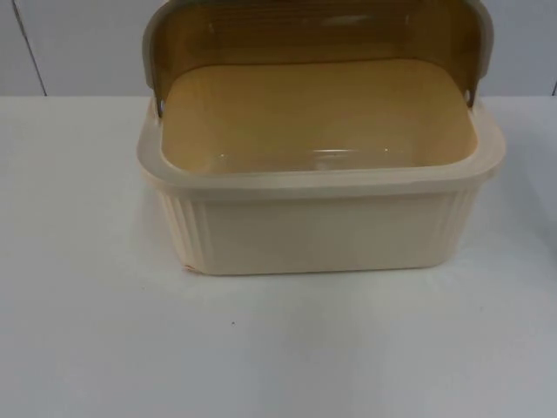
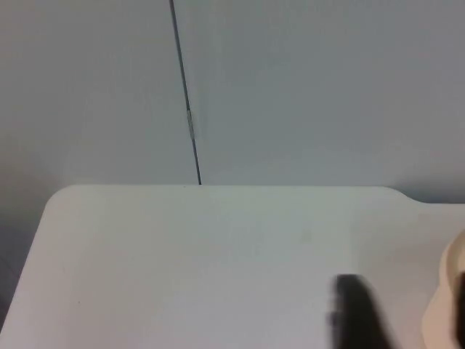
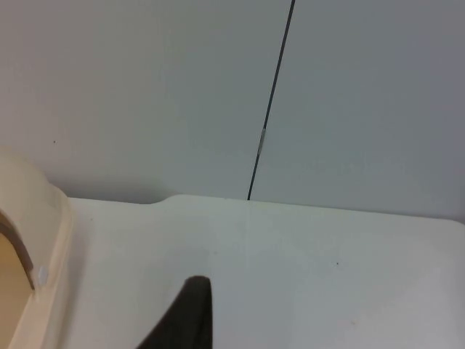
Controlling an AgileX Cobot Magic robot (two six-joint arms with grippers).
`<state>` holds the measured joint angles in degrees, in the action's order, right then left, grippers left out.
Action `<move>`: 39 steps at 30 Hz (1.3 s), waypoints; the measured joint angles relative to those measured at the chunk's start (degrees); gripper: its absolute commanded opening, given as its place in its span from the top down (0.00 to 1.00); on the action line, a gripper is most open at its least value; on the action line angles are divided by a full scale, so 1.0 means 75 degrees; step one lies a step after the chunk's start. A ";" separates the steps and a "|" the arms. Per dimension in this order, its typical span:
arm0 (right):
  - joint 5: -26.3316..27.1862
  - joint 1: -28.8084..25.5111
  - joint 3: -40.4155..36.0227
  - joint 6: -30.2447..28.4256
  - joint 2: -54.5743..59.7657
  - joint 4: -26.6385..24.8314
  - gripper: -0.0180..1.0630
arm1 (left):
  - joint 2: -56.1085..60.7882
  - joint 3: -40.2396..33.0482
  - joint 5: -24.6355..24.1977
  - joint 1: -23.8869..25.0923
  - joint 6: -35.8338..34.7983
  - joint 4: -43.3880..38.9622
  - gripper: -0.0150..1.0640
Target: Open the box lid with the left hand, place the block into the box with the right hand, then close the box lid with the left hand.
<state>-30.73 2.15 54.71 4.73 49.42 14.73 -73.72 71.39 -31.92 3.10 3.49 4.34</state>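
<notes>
White desk (image 1: 87, 348) surface is carrying everything, running back to the grey partition wall (image 2: 305, 87). Sitting on it is the cream box (image 1: 322, 231), with ribbed sides and a broad rim. Its tinted brown lid (image 1: 313, 39) is standing swung up and back, so the opening step looks done and the box's inside is showing no block.

By the left wrist view, the left end effector (image 2: 360, 320) is waiting over bare desk, with the box's rounded corner just beside it on its right. By the right wrist view, the right end effector (image 3: 185, 316) is hanging over bare desk as well, with the box's corner and a strip of the lid's edge near it on its left. One dark fingertip is showing for each, with the left slightly open and the right wide open, but I cannot tell whether either is holding anything. I cannot place the block from these pictures.

The step in hand appears to be the placing: the right arm needs to bring the block over the open rim and release it inside, before the left closes the lid.
</notes>
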 measured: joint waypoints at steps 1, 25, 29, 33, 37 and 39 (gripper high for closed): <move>0.0000 0.0000 0.0000 0.0000 0.0000 0.0000 0.02 | 0.0000 0.0000 0.0000 0.0000 0.0000 0.0000 0.30; 0.0000 0.0000 0.0000 0.0250 0.0242 0.0000 0.02 | 0.0000 0.0000 0.0019 0.0000 -0.0017 0.0016 0.01; 0.0000 0.0000 0.0000 0.0522 0.0732 0.0020 0.02 | 0.0000 0.0000 0.0019 0.0000 -0.0029 0.0016 0.01; 0.0240 0.0000 0.0000 0.0743 0.1574 0.0186 0.02 | 0.0000 0.0000 0.0019 0.0000 -0.0029 0.0048 0.01; 0.0566 0.0000 0.0000 0.0857 0.2471 0.0323 0.02 | 0.0000 0.0000 0.0019 0.0000 -0.0045 0.0059 0.01; 0.0605 0.0000 0.0000 0.0918 0.2680 0.0339 0.02 | 0.0000 0.0000 0.0019 0.0000 -0.0045 0.0059 0.01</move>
<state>-26.19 2.15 54.71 11.62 69.52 17.28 -73.72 71.39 -31.78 3.10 3.16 4.78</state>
